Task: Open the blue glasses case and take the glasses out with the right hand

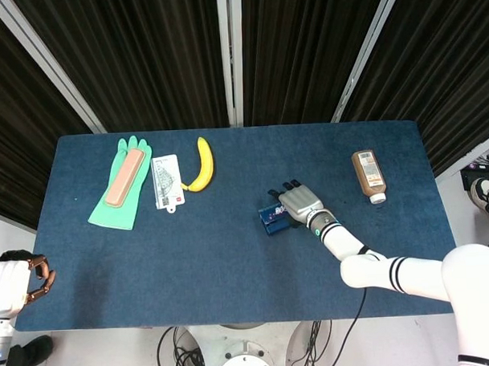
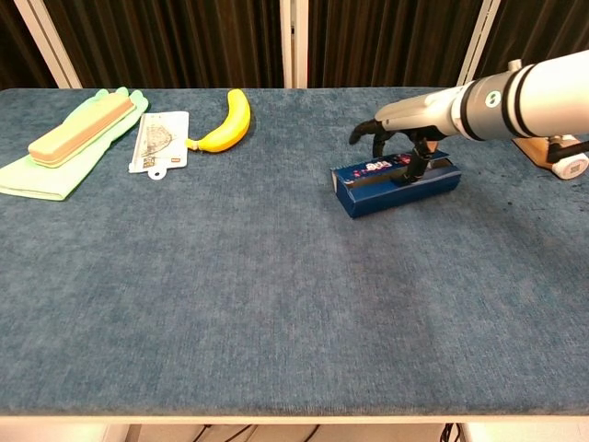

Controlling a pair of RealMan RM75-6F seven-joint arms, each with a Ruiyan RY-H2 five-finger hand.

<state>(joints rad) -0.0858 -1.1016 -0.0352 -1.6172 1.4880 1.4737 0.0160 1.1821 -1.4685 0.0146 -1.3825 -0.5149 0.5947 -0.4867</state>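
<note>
Right hand [image 2: 402, 133] arched over the blue glasses case [image 2: 394, 182], one finger hooked into the lid's gap, prying it open. Left hand [image 1: 37, 276] at the table [image 1: 231, 256] edge, fingers curled, empty.

Likely robot lab or test studio: blue felt-covered table [image 1: 231, 256] against black pleated curtains [image 1: 144, 58] with white vertical frame posts [image 1: 231, 55]; cables [image 1: 182, 358] on pale floor under near table edge.

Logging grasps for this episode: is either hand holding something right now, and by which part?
The right hand rests over the blue glasses case, one finger in the lid's gap, but does not grip it. The left hand holds nothing.
</note>
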